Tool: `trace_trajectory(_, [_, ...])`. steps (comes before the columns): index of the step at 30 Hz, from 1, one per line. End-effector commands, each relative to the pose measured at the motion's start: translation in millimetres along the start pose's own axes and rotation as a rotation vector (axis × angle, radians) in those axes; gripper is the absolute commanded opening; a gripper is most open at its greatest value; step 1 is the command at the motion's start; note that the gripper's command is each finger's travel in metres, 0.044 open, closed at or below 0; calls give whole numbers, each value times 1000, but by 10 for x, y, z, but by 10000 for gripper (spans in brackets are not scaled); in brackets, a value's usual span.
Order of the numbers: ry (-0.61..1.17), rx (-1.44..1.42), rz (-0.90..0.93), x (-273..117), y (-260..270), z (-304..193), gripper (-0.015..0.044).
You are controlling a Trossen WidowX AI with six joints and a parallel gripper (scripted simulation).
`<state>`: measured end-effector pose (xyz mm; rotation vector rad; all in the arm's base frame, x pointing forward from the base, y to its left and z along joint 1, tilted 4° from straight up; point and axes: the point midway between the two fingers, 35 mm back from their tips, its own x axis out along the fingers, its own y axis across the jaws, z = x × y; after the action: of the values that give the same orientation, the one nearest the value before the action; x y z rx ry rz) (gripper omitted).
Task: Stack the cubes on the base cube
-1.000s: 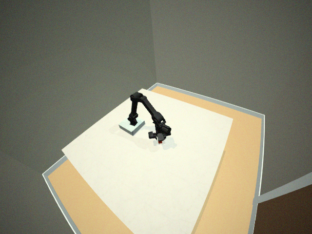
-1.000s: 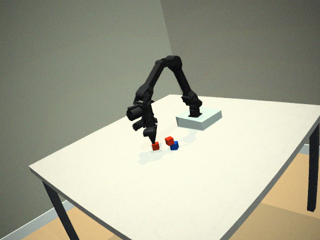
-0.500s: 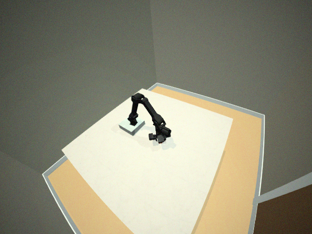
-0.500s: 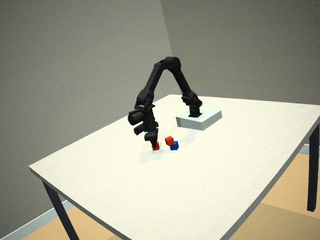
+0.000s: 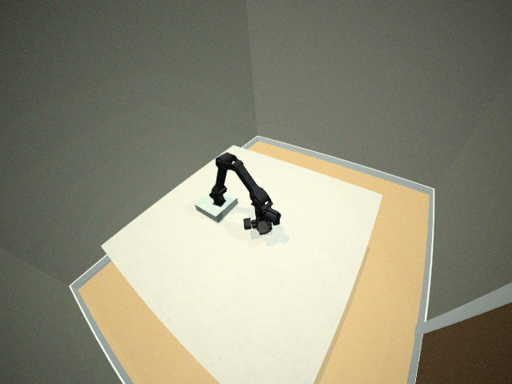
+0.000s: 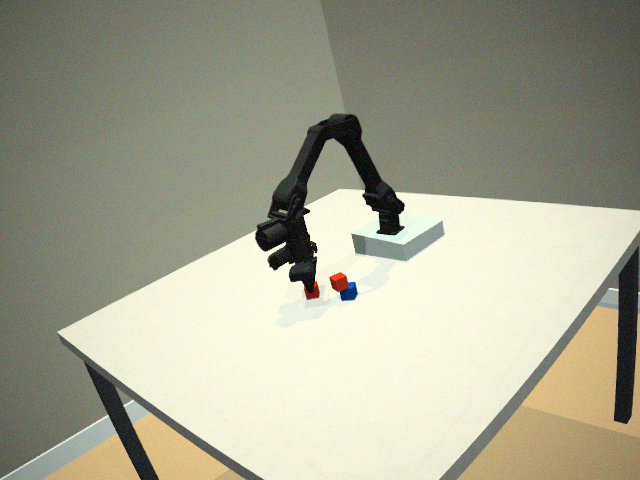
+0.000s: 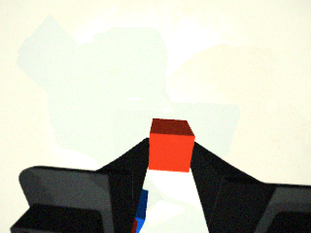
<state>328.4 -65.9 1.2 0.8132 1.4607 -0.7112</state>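
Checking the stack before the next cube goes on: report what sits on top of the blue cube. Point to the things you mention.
One red cube (image 6: 338, 282) caps part of the blue cube (image 6: 349, 292); the covered corner stays hidden.
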Motion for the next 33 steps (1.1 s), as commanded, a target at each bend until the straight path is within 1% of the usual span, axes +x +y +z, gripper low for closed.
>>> trace_trajectory(1, [-14, 0, 13, -164, 37, 38, 105])
trace_trajectory(27, [-15, 0, 13, -989, 11, 9, 105])
trace_trajectory(33, [-14, 0, 13, -1036, 5, 1, 105])
